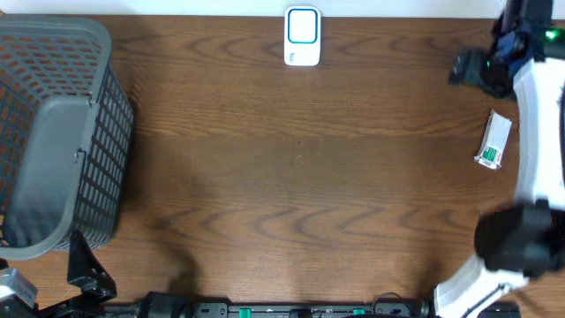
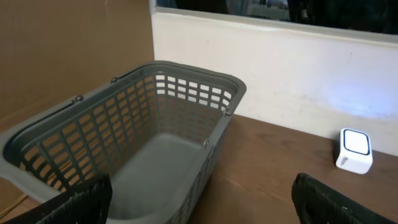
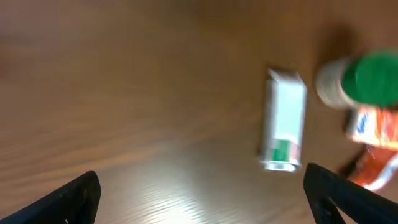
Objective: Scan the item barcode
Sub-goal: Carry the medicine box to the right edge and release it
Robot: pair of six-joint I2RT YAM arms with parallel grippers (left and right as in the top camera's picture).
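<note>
Both spread: left hand, right hand

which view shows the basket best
Left wrist. The basket takes up much of the frame there, with its rim, mesh walls and empty inside in sight; only its near end is cut off. Overhead shows it from above, cropped at the left edge. Right wrist does not show it.

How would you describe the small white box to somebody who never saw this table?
On the wooden table, go to the right edge, opposite the grey basket. The small white box lies flat there, near a green-capped bottle and an orange packet. Only it is a long white carton with a green patch at one end.
</note>
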